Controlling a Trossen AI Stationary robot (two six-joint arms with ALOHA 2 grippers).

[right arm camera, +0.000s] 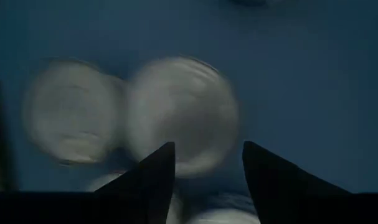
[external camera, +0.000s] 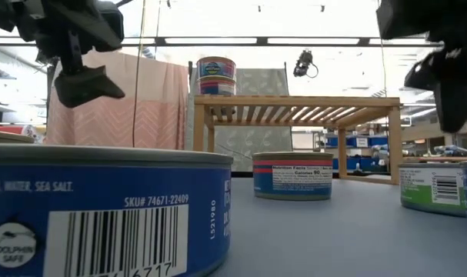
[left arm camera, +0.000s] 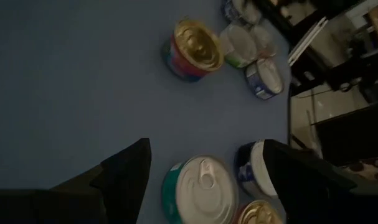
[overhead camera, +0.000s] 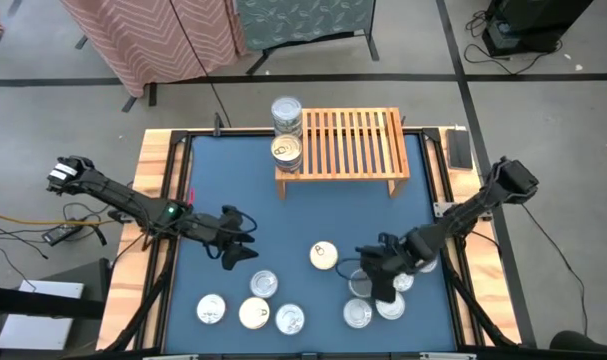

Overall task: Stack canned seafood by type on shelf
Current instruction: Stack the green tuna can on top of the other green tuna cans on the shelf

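From above, the right gripper [overhead camera: 380, 278] hovers part-open and empty over silver tins [overhead camera: 375, 298] near the mat's front right corner, so centre on one before closing; its wrist view shows a tin [right arm camera: 179, 115] between the fingers; the left gripper [overhead camera: 235, 240] waits open, shelf [overhead camera: 341, 143] at the back edge.

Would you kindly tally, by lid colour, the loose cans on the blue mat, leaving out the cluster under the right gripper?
Silver-lidded cans: 3
Gold-lidded cans: 2
Total: 5
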